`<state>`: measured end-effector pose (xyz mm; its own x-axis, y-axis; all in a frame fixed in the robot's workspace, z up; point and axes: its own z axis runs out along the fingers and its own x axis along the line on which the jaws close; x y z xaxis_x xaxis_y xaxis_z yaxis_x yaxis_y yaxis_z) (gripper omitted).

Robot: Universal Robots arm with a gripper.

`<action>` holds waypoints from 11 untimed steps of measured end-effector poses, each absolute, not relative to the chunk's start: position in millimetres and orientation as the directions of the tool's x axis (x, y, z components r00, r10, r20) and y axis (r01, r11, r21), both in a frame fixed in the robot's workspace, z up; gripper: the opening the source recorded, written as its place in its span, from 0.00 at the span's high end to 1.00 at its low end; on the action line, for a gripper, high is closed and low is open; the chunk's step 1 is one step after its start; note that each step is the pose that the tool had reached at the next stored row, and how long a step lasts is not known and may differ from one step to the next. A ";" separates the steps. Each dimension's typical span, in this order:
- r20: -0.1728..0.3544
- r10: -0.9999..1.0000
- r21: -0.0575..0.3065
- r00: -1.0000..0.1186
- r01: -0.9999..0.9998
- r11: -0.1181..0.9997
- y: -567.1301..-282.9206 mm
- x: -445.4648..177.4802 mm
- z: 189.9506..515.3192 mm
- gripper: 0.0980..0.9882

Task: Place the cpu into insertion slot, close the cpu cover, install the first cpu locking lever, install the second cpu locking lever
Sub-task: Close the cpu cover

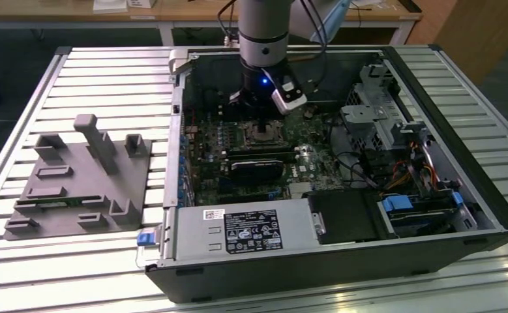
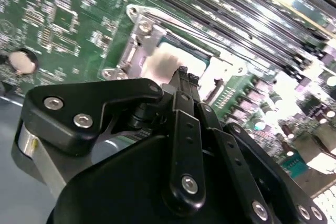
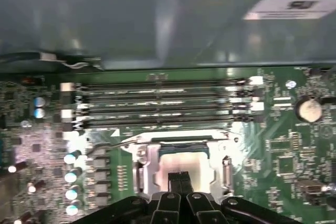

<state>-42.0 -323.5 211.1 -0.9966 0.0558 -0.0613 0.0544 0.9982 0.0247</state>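
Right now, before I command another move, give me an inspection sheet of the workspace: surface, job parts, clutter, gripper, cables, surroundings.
Surface: slatted metal table carrying the open computer case.
Job's things: cpu lies in the socket, with the cpu cover framing it.
Clutter: grey holder block on the table, at the exterior view's left.
Gripper: gripper shut, tips just over the cpu; contact cannot be told.
Cables: coloured bundle inside the case at the exterior view's right, apart from the socket.
Surroundings: wooden desk behind the table.
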 end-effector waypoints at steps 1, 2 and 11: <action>-0.061 0.056 0.025 -0.997 0.054 0.998 -323.5 -39.1 211.1 0.99; -0.061 0.056 0.025 -0.997 0.054 0.998 -323.5 -37.0 211.1 0.99; -0.061 0.056 0.024 -0.997 0.054 0.998 -323.5 -36.3 223.8 0.99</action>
